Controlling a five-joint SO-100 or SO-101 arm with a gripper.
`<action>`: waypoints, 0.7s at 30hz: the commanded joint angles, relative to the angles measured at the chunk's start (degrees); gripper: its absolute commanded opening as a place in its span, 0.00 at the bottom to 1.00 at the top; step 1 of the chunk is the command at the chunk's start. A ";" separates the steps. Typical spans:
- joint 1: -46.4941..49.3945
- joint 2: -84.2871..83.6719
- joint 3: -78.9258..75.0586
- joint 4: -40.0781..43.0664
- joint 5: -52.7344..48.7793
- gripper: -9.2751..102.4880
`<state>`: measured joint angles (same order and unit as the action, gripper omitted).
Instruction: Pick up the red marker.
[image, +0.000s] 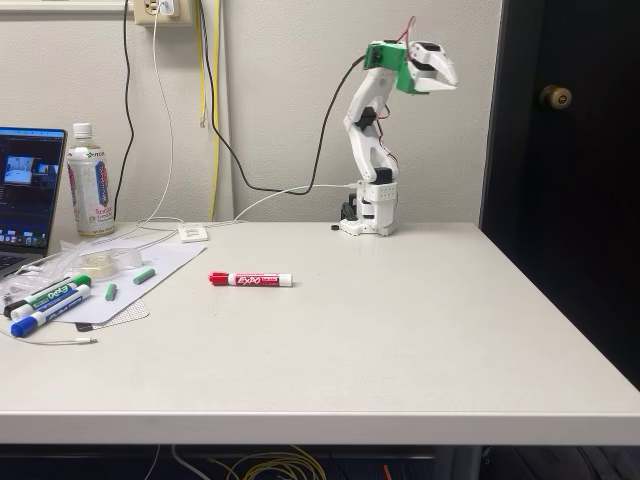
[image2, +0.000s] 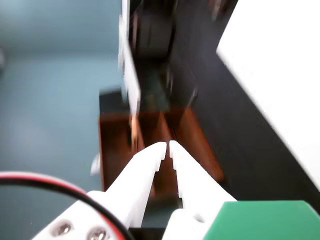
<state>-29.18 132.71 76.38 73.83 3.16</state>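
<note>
The red marker (image: 250, 279) lies flat on the white table (image: 400, 330), left of centre, its red cap pointing left in the fixed view. The white and green arm stands at the table's back edge, folded high, with its gripper (image: 447, 72) raised well above and to the right of the marker. In the wrist view the gripper (image2: 167, 148) has its two white fingers pressed together at the tips with nothing between them, pointing off the table toward the floor.
At the left in the fixed view lie a green-capped marker (image: 52, 294) and a blue-capped marker (image: 45, 314) on a sheet of paper, with a tape roll (image: 100, 262), a bottle (image: 88, 182) and a laptop (image: 28, 195). Cables hang along the wall. A dark door (image: 560, 150) is on the right.
</note>
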 joint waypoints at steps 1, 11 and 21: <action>6.50 -2.99 -2.20 0.35 0.00 0.08; 23.20 -11.16 -2.46 -0.97 -6.68 0.08; 34.72 -30.41 -21.71 7.29 -18.37 0.08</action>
<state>3.96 108.19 65.21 77.61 -12.57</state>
